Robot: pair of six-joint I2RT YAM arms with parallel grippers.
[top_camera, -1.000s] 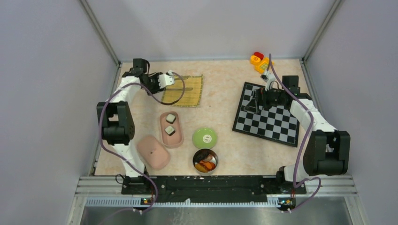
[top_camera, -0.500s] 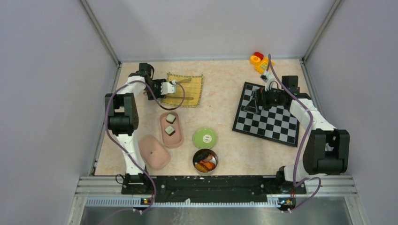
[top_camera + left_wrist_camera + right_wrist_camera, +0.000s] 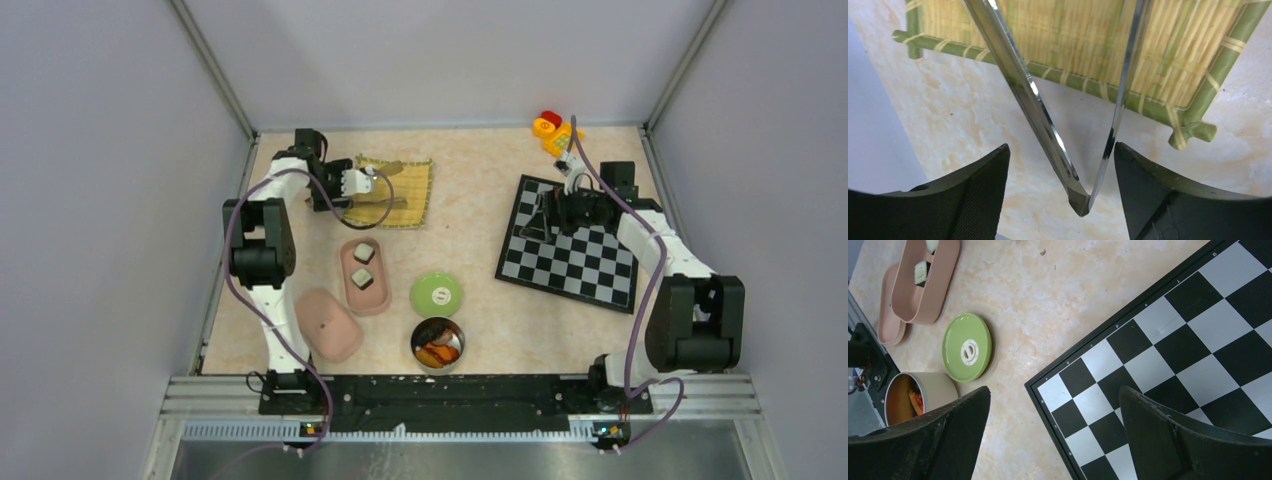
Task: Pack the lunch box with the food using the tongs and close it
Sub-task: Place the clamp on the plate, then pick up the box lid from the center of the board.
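Note:
The silver tongs (image 3: 1048, 125) lie with their arms across the bamboo mat (image 3: 400, 190) and their joined end on the table. My left gripper (image 3: 1062, 146) stands open around that joined end, both fingers apart from the metal. The pink lunch box (image 3: 352, 292) holds two sushi rolls (image 3: 364, 252); its pink lid (image 3: 327, 323) lies beside it. Orange and brown food (image 3: 438, 350) sits in a round metal tin (image 3: 940, 387). My right gripper (image 3: 1054, 390) hovers open and empty over the chessboard (image 3: 1198, 335).
A green round lid (image 3: 436, 295) lies above the tin. Red, yellow and orange toy blocks (image 3: 552, 130) stand at the back right corner. Grey walls close in the table on three sides.
My left gripper has opened and let the tongs go; they now rest on the mat and table. The left arm shifted slightly. The right arm has not moved.

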